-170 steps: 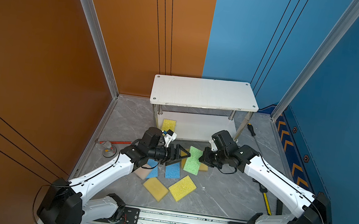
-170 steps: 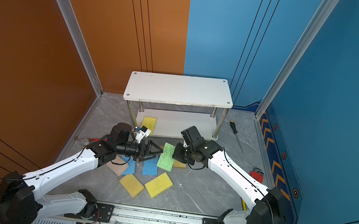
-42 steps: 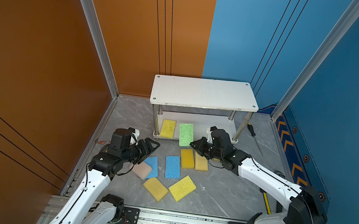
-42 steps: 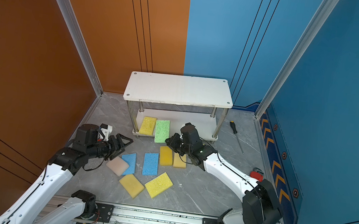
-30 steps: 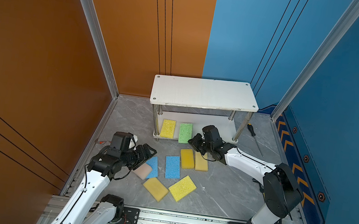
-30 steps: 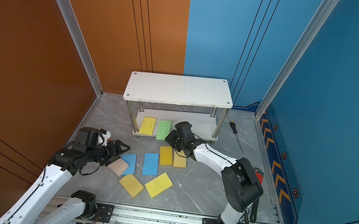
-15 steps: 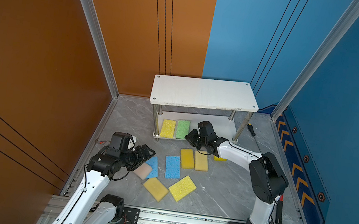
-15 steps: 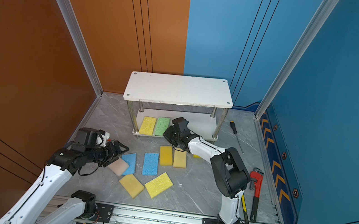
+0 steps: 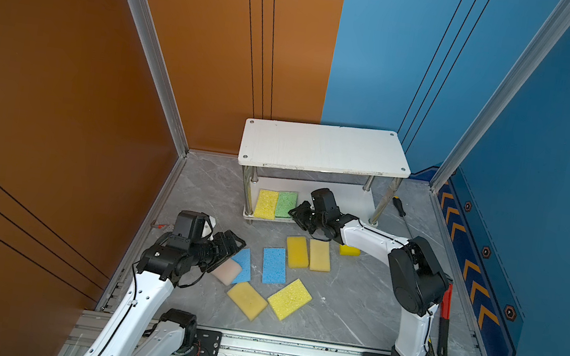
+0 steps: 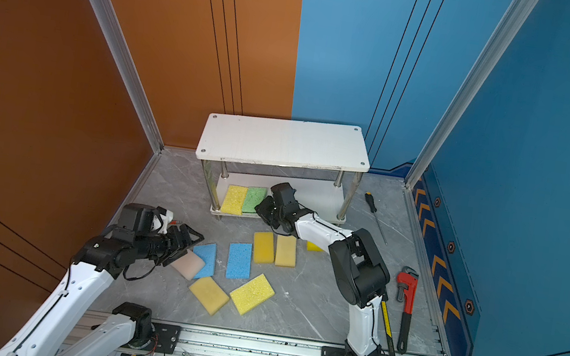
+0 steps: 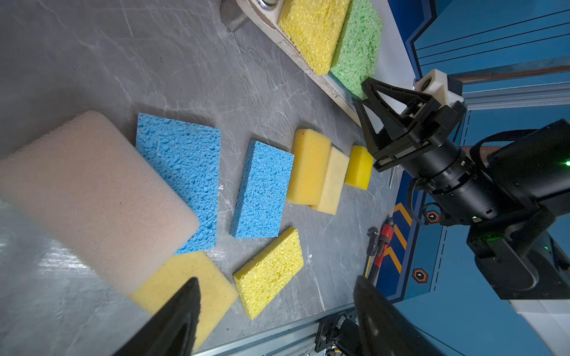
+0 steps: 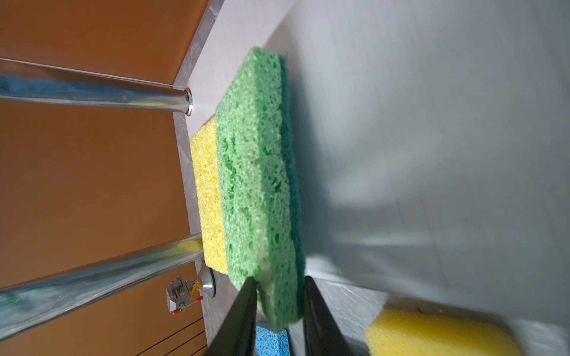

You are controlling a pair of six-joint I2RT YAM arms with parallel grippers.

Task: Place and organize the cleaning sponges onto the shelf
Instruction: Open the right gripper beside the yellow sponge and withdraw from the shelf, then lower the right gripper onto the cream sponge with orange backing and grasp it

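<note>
Pinkish-white foam, the pale sponge (image 9: 227,271) lies on the counter (image 9: 353,302) just before the left hand (image 9: 234,247), whose fingers stand wide apart, empty. Two blue sponges (image 9: 274,264) lie beside it. On the shelf (image 9: 325,148), lower board, a yellow sponge (image 9: 266,203) and green sponge (image 9: 286,204) touch. The right hand (image 9: 295,214) straddles the green one's near end, clamped or loose I cannot tell.

The right arm (image 9: 370,236) half hides one yellow sponge (image 9: 349,250).
</note>
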